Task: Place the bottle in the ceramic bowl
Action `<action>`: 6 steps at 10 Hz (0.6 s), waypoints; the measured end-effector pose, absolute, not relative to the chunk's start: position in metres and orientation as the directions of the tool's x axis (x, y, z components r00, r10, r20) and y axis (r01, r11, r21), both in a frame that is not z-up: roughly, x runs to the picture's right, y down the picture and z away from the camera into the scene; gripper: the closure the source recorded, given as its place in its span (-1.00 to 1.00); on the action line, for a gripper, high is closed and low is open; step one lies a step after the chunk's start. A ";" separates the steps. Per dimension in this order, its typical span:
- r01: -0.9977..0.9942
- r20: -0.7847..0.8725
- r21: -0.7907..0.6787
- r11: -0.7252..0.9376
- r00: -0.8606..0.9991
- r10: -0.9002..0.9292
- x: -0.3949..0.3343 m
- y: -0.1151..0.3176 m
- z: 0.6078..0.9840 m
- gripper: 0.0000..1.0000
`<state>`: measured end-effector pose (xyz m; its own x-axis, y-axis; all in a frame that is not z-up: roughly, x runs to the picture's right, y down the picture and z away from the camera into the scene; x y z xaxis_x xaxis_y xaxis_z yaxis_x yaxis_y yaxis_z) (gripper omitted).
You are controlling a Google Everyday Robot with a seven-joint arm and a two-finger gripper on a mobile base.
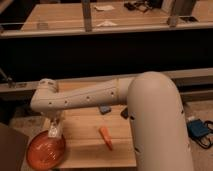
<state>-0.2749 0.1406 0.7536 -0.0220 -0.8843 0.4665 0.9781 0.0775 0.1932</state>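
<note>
The ceramic bowl (45, 151), round, shallow and glossy orange, sits at the front left corner of the wooden table (85, 127). My gripper (53, 127) hangs down from the white arm's wrist (45, 96) over the bowl's far right rim. It is shut on the bottle (54, 132), a small whitish thing at its tips, just above the bowl. The bottle's label does not show.
An orange carrot-shaped object (106, 137) lies mid-table. A small blue-grey object (104, 109) and a brown one (124, 113) lie by the arm's forearm. My white arm covers the table's right side. A blue item (199, 129) is on the floor at right. A dark counter stands behind.
</note>
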 end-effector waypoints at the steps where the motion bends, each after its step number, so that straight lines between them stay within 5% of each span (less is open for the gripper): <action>1: 0.977 0.464 0.200 0.073 -0.029 -0.885 -0.278 0.141 0.752 1.00; 6: 0.974 0.462 0.221 0.050 -0.059 -0.885 -0.285 0.141 0.748 1.00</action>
